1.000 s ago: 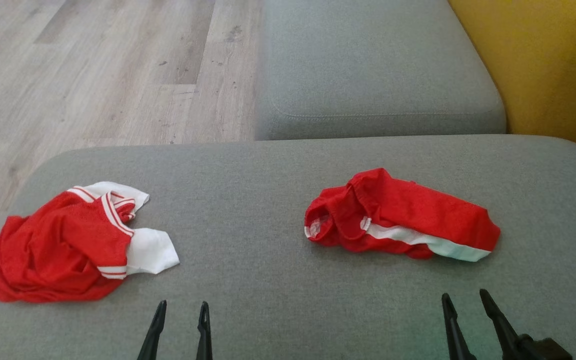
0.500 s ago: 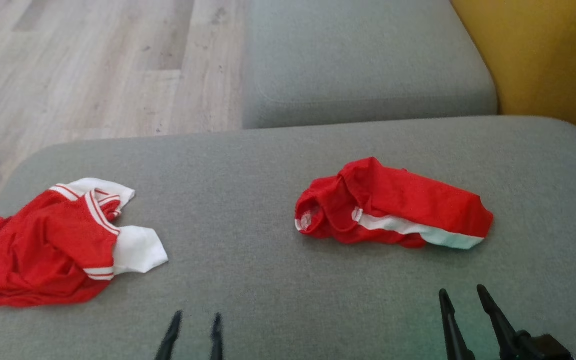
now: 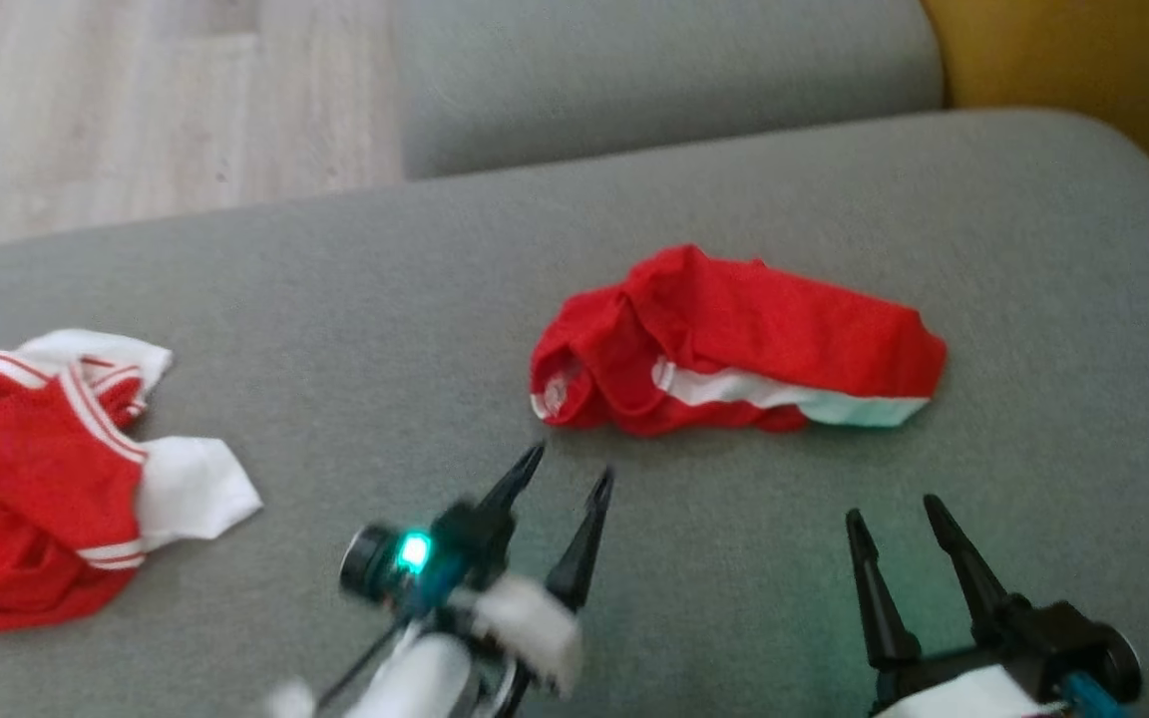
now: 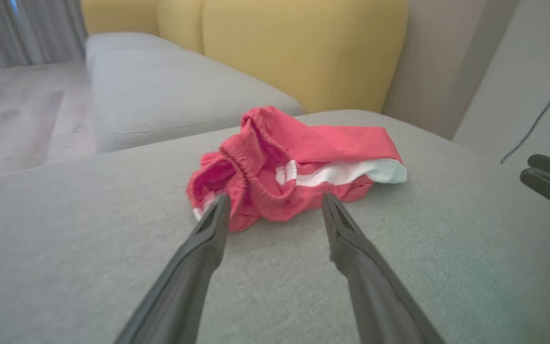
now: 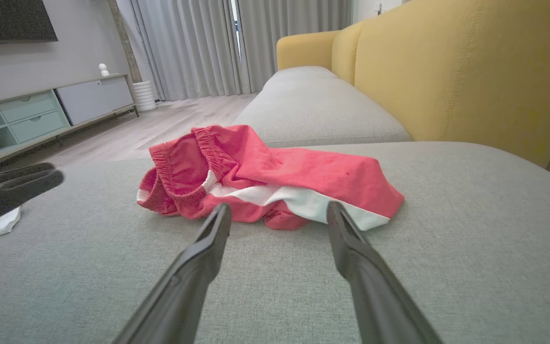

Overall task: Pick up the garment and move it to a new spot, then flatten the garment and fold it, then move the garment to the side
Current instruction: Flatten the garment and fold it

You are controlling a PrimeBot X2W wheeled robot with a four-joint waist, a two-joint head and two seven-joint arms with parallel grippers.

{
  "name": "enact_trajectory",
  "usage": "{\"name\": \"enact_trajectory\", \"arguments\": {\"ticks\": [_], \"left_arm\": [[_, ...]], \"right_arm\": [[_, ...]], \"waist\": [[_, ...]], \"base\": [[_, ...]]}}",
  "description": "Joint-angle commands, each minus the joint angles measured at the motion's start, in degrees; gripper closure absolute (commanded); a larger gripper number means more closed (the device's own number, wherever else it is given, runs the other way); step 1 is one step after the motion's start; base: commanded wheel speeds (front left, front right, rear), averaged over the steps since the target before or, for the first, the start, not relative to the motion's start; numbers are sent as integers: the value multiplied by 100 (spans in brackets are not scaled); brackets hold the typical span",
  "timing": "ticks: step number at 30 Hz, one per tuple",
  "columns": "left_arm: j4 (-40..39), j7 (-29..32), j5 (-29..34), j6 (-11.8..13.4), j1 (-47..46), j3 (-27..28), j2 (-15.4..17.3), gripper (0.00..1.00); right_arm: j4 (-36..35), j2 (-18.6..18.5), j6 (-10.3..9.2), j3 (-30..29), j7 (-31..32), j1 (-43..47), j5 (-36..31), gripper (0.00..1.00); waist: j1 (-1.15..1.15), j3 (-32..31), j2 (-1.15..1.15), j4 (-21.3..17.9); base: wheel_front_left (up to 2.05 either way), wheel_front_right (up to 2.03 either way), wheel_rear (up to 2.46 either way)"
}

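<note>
Since a second ago: the head camera is dipping and swinging, so the whole scene is sliding. Neither cloth is shifting on the broad grey fabric seat cushion (image 3: 385,259). The left gripper (image 3: 569,466) is the real mover, surging forward over the cushion's front half and blurring. The right gripper (image 3: 894,511) is creeping up behind it.
Garment: the crumpled red shorts with a white side stripe and elastic waistband (image 3: 734,339) are lying bunched on the cushion's middle, slightly toward its right, untouched.
Jaws: both pairs are standing wide apart, gripping nothing.
Other cloth: a red mesh jersey with white sleeves (image 3: 26,479) is sitting heaped at the cushion's left edge.
Step in hand: this is looking like the reach for the first pick-up.
Doing it well: I'd be sending the left fingers onto the gathered waistband end and the right onto the striped leg end. Each should be pinching one raised fold, not digging into the cushion, so the shorts are hanging open for flattening.
Left wrist view: it is showing the waistband's puckered elastic between its fingers, which the head view is smearing.
Right wrist view: it is showing how high the shorts are mounding off the cushion.
Head view: it is giving the jersey and the free space on the cushion's middle-left for relocating.
</note>
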Motion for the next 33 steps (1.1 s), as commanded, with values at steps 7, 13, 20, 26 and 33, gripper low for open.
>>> {"name": "enact_trajectory", "arguments": {"ticks": [7,13,20,26,33], "left_arm": [[482,768,-645,194,-1768,-598,-51,0],[1175,992,-1266,395,-2611,-1009,-51,0],[2169,719,-1752,450,-3189,-1362,-51,0],[2381,361,-2118,319,-3399,-1617,-51,100],[1814,322,-2845,-25,-3782,-1998,-51,100]], "right_arm": [[-179,-37,-4,249,-62,-605,-69,0],[-122,-37,-4,397,-62,-843,-27,0],[-65,-37,-4,472,-62,-996,21,0],[-29,-37,-4,444,-62,-979,29,0],[25,-37,-4,527,-62,-841,72,0]], "waist": [[-1,756,0,-512],[-1,1049,0,-831],[-1,1208,0,-1158],[-1,1113,0,-1268],[-1,576,0,-1357]], "base": [[0,0,0],[0,0,0],[0,0,0],[0,0,0],[0,0,0]]}}
